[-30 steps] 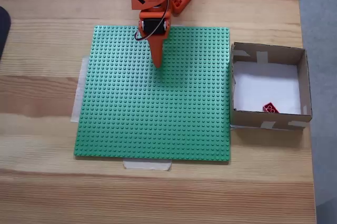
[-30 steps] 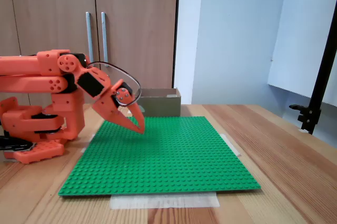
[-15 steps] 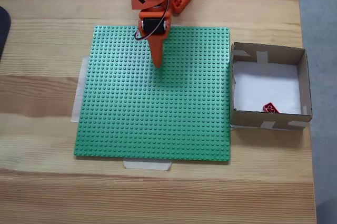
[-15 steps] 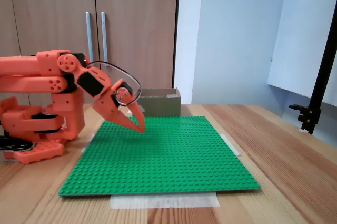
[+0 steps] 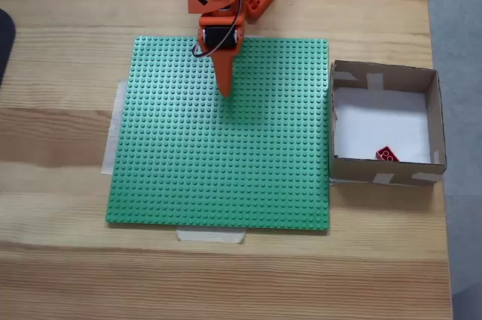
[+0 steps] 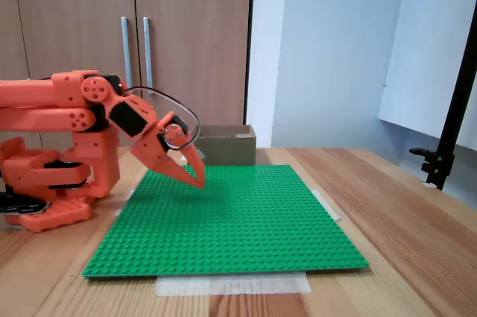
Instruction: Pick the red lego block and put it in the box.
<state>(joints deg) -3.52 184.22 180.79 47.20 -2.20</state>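
The table (image 5: 60, 275) is smooth wood. The green plate (image 5: 218, 154) is bumpy plastic. The box (image 5: 433, 120) is plain brown cardboard.
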